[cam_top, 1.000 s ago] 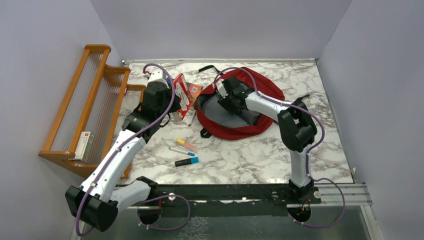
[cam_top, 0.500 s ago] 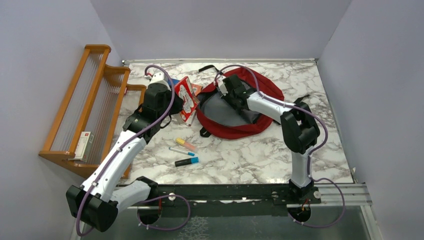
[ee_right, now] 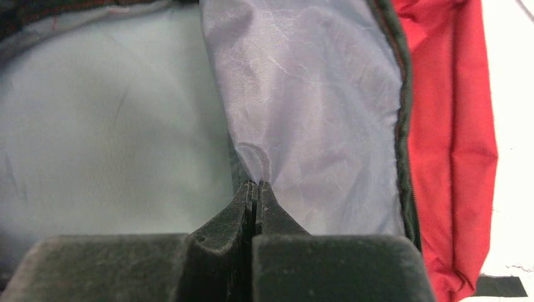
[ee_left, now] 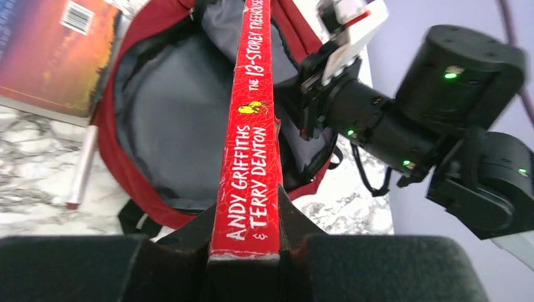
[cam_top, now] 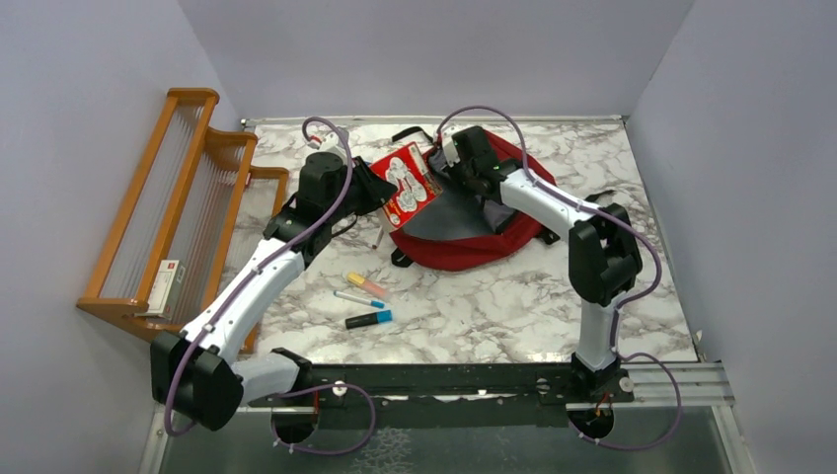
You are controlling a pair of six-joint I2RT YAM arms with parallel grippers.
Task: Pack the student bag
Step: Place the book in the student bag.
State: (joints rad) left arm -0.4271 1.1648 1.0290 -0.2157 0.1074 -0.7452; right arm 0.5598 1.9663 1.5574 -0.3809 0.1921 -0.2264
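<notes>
The student bag (cam_top: 491, 253), red with a grey lining, lies open at the back of the marble table. My left gripper (cam_top: 371, 188) is shut on the spine of a red book (cam_top: 407, 184) and holds it tilted at the bag's left rim. In the left wrist view the red book (ee_left: 252, 113) runs edge-on from that gripper (ee_left: 245, 202) over the bag's opening (ee_left: 170, 119). My right gripper (cam_top: 460, 161) is at the bag's back rim. In the right wrist view this gripper (ee_right: 255, 184) is shut on a fold of grey lining (ee_right: 315, 94), beside the red outer fabric (ee_right: 453, 126).
An orange wooden rack (cam_top: 168, 207) with a small white box (cam_top: 166, 286) stands on the left. Two highlighters (cam_top: 367, 286) (cam_top: 368, 319) and a pen (cam_top: 357, 298) lie in front of the bag. A second book (ee_left: 56, 56) and a pen (ee_left: 82, 170) lie beside the bag.
My left arm has swung the red book right, up to the bag's opening. My right gripper has shut on the lining and drawn it toward the back.
</notes>
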